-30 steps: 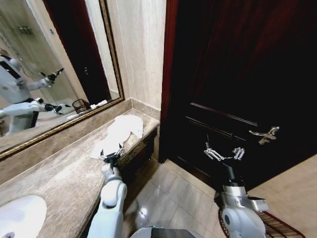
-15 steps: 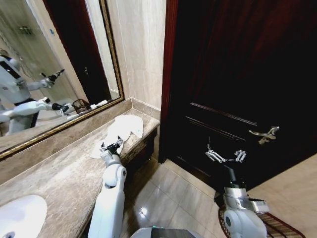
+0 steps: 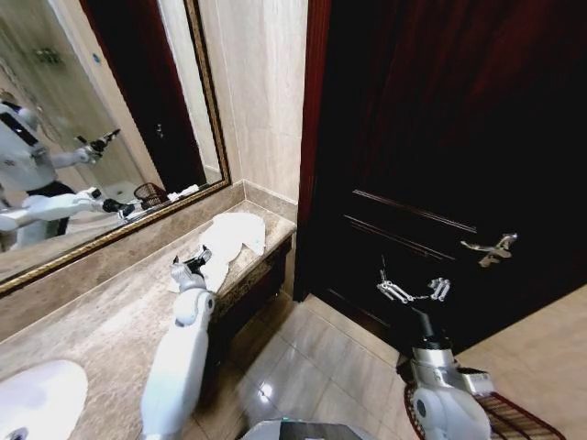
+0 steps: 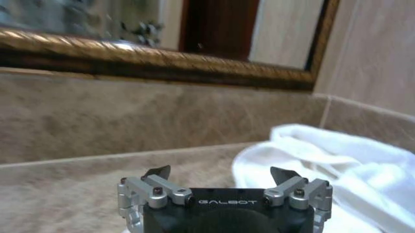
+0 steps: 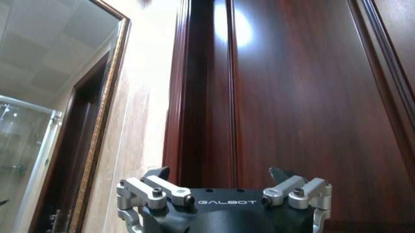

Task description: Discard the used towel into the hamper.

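In the head view, the white towel (image 3: 229,240) is seen lying crumpled on the marble table (image 3: 110,321), near its far end by the dark door (image 3: 440,137). The left gripper (image 3: 190,266) is held low over the table at the towel's near edge, its jaws spread and nothing gripped. The right gripper (image 3: 410,290) is raised in front of the door, above the tiled floor, jaws released and empty. A curved piece of the hamper (image 3: 514,419), dark wire, is visible on the floor at the lower right, beside the right arm's base.

In the left wrist view, the left gripper (image 4: 222,173) is shown with its jaws parted, and the towel (image 4: 331,170) lies just ahead and to one side of them, under the gilt-framed mirror (image 4: 162,58).

In the right wrist view, the right gripper (image 5: 220,174) is shown parted against the door (image 5: 292,97).

The task is judged barely begun: the towel is not yet grasped, and the lifting, carrying and dropping into the hamper are all left.
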`<state>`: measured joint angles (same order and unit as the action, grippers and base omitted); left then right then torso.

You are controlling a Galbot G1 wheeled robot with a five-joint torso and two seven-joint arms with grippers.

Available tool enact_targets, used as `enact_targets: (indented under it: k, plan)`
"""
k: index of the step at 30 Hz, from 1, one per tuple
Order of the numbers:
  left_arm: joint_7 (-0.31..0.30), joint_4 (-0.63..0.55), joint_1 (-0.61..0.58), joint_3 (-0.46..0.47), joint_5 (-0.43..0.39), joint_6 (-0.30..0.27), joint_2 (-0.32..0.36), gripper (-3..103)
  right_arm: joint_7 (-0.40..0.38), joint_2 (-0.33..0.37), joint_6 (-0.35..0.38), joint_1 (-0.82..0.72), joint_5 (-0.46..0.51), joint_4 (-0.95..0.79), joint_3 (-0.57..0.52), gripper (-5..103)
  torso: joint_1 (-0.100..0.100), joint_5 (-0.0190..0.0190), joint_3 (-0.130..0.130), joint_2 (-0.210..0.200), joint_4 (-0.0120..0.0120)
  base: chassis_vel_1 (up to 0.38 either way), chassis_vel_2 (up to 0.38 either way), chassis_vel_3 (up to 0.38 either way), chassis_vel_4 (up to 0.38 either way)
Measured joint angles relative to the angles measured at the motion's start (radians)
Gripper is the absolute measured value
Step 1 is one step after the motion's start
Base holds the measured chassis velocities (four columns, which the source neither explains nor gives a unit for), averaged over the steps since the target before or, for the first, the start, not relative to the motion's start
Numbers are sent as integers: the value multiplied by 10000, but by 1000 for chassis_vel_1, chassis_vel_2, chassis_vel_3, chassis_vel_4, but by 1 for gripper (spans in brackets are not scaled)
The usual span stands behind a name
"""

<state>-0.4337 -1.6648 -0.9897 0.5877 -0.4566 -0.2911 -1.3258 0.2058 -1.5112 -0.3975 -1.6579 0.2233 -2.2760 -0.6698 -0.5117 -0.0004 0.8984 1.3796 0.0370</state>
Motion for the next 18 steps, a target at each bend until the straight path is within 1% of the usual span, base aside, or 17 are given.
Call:
enact_targets:
  k: [1,2,3,5,7,9,11,12,14,15,17,18]
  plan:
    - [37,60,58,-111,-260,-111,180,100,5,-18,5,5,-5,0,16,100,0,0,0,0,-1,0,0,0,0]
    - [37,60,58,-111,-260,-111,180,100,5,-18,5,5,-5,0,16,100,0,0,0,0,-1,0,0,0,0]
    - [88,99,103,-251,-635,-302,406,100,9,-30,10,6,-7,2,27,100,0,3,0,0,0,0,0,0,0]
    - [169,205,145,-412,-1048,-583,668,100,10,-31,10,23,-8,56,23,100,0,1,0,0,1,0,0,0,0]
    - [220,289,178,-455,-1131,-647,776,100,9,-26,7,33,-2,75,13,100,0,1,0,0,0,0,0,0,0]
    - [553,421,220,-486,-1226,-680,954,101,6,-21,5,59,25,99,0,100,0,1,0,0,1,0,0,0,0]
    - [928,525,234,-502,-1255,-640,1110,94,-10,-28,-15,92,37,136,0,100,0,1,0,0,1,0,0,0,0]
    - [928,525,234,-502,-1255,-640,1110,94,-10,-28,-15,92,37,136,0,100,0,1,0,0,1,0,0,0,0]
    - [1268,630,234,-523,-1234,-464,1255,84,-22,-59,-51,92,38,149,20,100,0,1,0,0,1,0,0,0,0]
    - [1268,630,234,-523,-1234,-464,1255,84,-22,-59,-51,92,38,149,20,100,0,1,0,0,1,0,0,0,0]
    - [1569,755,228,-523,-1182,-232,1378,73,-29,-92,-90,99,39,181,35,100,0,1,0,0,1,0,0,0,0]
    - [1637,795,221,-523,-1182,-149,1416,73,-35,-103,-101,114,39,196,35,100,0,1,0,0,1,0,0,0,0]
